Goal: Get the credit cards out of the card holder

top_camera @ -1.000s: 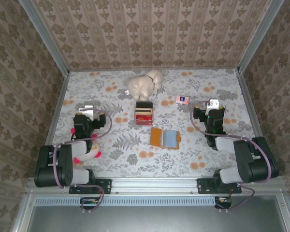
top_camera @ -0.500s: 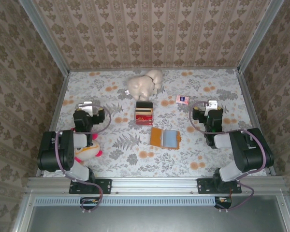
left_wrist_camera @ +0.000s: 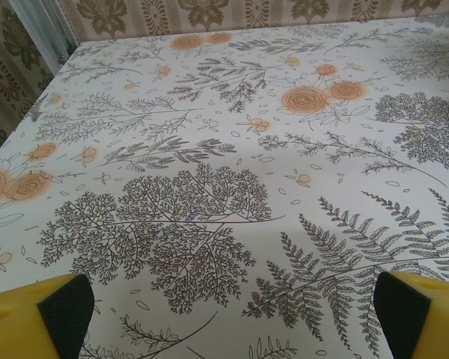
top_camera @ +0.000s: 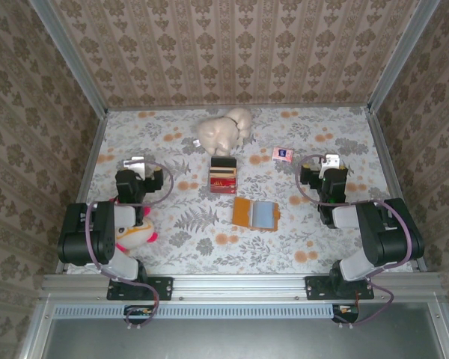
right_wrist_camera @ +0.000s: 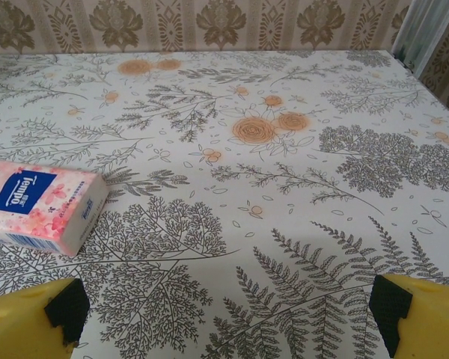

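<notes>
The tan-orange card holder [top_camera: 255,213] lies open on the table's middle, its grey-blue pockets up. The credit cards [top_camera: 224,176], a small red stack with a black one at the far end, lie just behind it. My left gripper [top_camera: 134,163] sits folded back at the left, open, its yellow fingertips [left_wrist_camera: 37,318] wide apart over bare floral cloth. My right gripper [top_camera: 330,162] sits folded back at the right, also open, with nothing between its fingertips [right_wrist_camera: 423,318].
A cream plush toy [top_camera: 224,131] sits at the back centre. A small pink tissue packet [top_camera: 283,154] with a blue mark lies back right, and shows left of my right gripper as the packet [right_wrist_camera: 41,206]. Metal rails and patterned walls bound the table.
Both arms are still folded back toward their bases. The grippers have barely moved. Cards and holder have not moved.
</notes>
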Controlling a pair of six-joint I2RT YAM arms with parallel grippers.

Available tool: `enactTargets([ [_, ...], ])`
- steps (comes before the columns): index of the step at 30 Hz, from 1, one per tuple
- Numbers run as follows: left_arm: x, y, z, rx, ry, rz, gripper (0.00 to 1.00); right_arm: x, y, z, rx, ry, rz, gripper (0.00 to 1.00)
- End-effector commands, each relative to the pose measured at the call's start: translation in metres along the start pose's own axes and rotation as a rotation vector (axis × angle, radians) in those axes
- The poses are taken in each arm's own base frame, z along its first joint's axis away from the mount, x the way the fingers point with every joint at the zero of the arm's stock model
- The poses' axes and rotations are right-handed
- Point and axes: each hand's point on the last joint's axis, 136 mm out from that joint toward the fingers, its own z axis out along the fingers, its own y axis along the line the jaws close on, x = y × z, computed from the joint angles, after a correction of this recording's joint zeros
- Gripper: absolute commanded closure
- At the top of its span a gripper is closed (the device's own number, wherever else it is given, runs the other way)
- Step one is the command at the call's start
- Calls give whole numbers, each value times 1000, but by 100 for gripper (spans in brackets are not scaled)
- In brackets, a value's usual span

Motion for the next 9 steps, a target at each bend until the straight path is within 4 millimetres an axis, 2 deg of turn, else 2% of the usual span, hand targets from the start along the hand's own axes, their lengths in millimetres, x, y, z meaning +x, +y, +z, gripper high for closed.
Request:
enactTargets([
  [1, -8, -2, 4, 0, -15, 27, 0, -9, 2, 4, -11, -16, 21, 0],
  [9, -9, -2, 3, 1, -16, 27, 0, -9, 1, 3, -11, -22, 23, 0],
])
